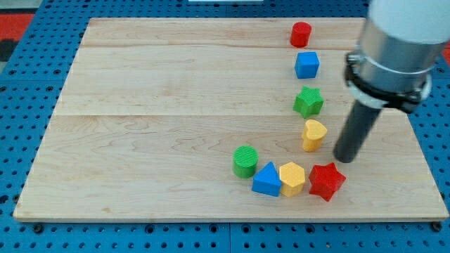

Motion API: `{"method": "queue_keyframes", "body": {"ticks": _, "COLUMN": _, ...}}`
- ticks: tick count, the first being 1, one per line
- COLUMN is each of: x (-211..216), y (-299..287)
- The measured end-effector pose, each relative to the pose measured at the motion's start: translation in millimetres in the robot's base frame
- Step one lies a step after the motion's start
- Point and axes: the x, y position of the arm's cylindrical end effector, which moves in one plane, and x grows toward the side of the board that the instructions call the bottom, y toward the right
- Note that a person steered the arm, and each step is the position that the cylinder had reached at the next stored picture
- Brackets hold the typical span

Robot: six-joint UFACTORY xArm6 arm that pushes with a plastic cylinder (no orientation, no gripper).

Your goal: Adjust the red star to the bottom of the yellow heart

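The red star (326,180) lies near the board's bottom edge, right of centre, a small gap from the yellow hexagon (292,178) on its left. The yellow heart (314,134) stands above it, slightly to the left, with a gap between them. My tip (345,157) rests on the board just right of the yellow heart and just above the red star's upper right point, close to the star but apart from the heart.
A blue triangle (266,180) and a green cylinder (245,161) sit left of the yellow hexagon. A green star (308,102), a blue cube (306,65) and a red cylinder (300,34) line up above the heart. The wooden board (140,105) ends close right of my tip.
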Motion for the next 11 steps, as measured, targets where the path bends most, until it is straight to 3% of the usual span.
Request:
{"method": "queue_keyframes", "body": {"ticks": 1, "x": 26.9, "y": 50.5}}
{"method": "queue_keyframes", "body": {"ticks": 2, "x": 92.2, "y": 51.2}}
{"method": "queue_keyframes", "body": {"ticks": 5, "x": 78.7, "y": -30.8}}
{"method": "queue_keyframes", "body": {"ticks": 11, "x": 64.7, "y": -52.8}}
